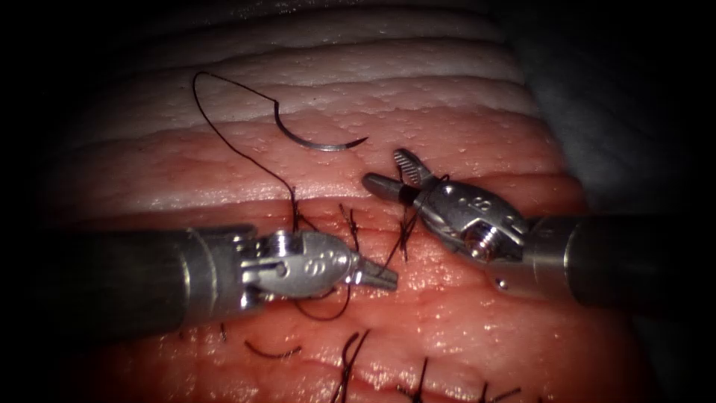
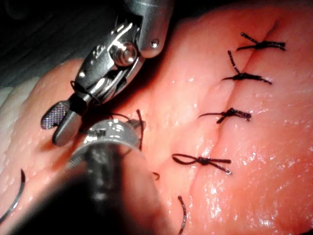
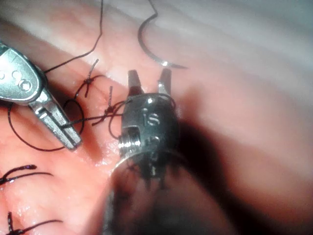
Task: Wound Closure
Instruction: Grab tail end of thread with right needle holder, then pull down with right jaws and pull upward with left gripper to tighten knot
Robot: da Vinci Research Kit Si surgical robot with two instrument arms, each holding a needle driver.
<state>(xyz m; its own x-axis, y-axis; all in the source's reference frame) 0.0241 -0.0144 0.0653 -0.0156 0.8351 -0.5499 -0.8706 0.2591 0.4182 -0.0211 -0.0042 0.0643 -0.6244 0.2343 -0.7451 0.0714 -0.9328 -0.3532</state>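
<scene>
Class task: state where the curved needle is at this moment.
In the endoscope view the needle lies free on the tissue, held by neither tool, beyond the right tool, with its thread trailing leftward.

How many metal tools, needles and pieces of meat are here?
Tools: 2 (left tool shut on the thread; right tool open, thread looped around it)
Needles: 1, the needle, loose on the tissue
Tissue: 1
Total: 4
</scene>
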